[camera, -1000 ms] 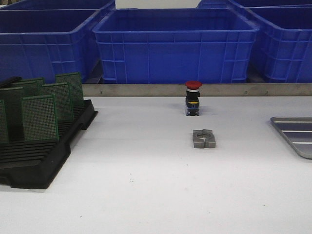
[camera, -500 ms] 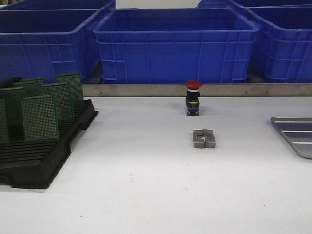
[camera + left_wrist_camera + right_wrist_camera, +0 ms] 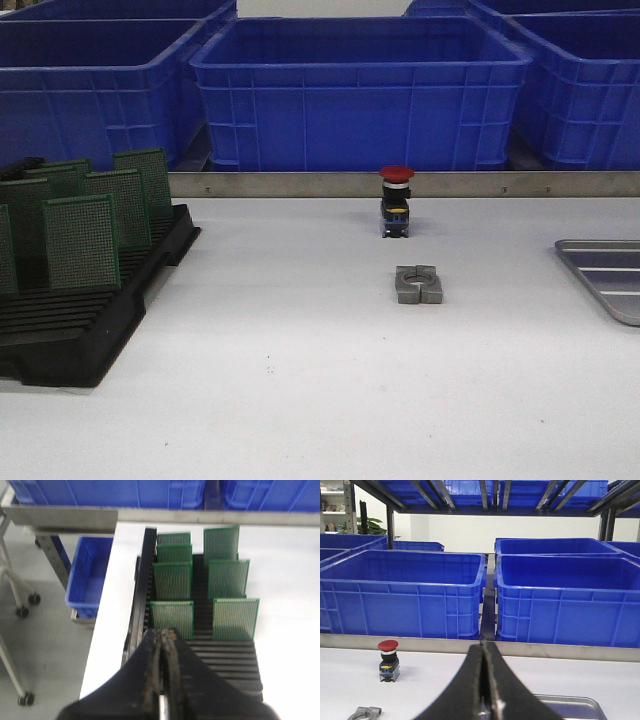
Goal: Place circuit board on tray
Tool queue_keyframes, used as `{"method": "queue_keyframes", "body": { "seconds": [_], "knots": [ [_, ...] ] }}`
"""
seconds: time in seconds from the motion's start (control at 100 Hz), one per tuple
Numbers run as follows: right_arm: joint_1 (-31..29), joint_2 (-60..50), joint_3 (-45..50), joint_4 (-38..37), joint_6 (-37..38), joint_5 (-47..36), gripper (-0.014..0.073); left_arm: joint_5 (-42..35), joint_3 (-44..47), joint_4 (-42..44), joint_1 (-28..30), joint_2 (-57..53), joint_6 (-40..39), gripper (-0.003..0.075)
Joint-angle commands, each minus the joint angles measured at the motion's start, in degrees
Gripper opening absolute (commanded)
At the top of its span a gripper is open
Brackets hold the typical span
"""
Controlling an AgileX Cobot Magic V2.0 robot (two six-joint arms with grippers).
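Several green circuit boards (image 3: 81, 243) stand upright in a black slotted rack (image 3: 70, 345) at the left of the table. The left wrist view shows the same circuit boards (image 3: 172, 619) in two rows, with my left gripper (image 3: 162, 632) shut and empty just short of the nearest board. The silver-grey tray (image 3: 612, 276) lies flat at the table's right edge, partly cut off. In the right wrist view my right gripper (image 3: 484, 645) is shut and empty, with the tray (image 3: 570, 707) just beyond it. Neither gripper shows in the front view.
A red-capped push button (image 3: 396, 201) stands mid-table near the metal rail (image 3: 300, 184). A grey metal clamp (image 3: 418, 284) lies in front of it. Big blue crates (image 3: 360, 90) line the back. Left of the table is open floor with a small blue bin (image 3: 89, 577).
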Motion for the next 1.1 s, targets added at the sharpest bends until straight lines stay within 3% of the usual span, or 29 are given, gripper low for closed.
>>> {"method": "queue_keyframes", "body": {
  "seconds": [0.0, 0.23, 0.3, 0.37, 0.54, 0.61, 0.89, 1.09],
  "knots": [
    [0.01, -1.29, -0.78, -0.60, -0.13, -3.98, -0.0069, -2.71, -2.13, -0.32, 0.13, 1.72, -0.01, -0.0018],
    [0.01, -1.29, -0.78, -0.60, -0.13, -3.98, -0.0069, -2.28, -2.13, -1.88, 0.13, 3.44, 3.63, -0.0012],
    [0.01, -1.29, -0.78, -0.60, -0.13, -3.98, -0.0069, -2.28, -2.13, -2.78, 0.13, 3.44, 4.77, 0.0029],
    [0.01, -1.29, -0.78, -0.60, -0.13, -3.98, -0.0069, -2.28, -2.13, -2.78, 0.13, 3.44, 4.77, 0.0113],
    [0.01, -1.29, -0.78, -0.60, -0.13, -3.98, -0.0069, -2.61, -2.13, -2.78, 0.13, 3.44, 4.77, 0.0452],
    [0.01, -1.29, -0.78, -0.60, -0.13, -3.98, -0.0069, -2.89, -2.13, -2.78, 0.13, 3.44, 4.77, 0.0537],
    [0.01, -1.29, -0.78, -0.60, -0.13, -3.98, -0.0069, -7.21, -3.28, -4.19, 0.13, 3.90, 6.11, 0.0547],
    [0.01, -1.29, -0.78, -0.60, -0.13, -3.98, -0.0069, -4.07, -10.18, -7.36, 0.13, 9.54, 21.12, 0.0547]
  ]
}}
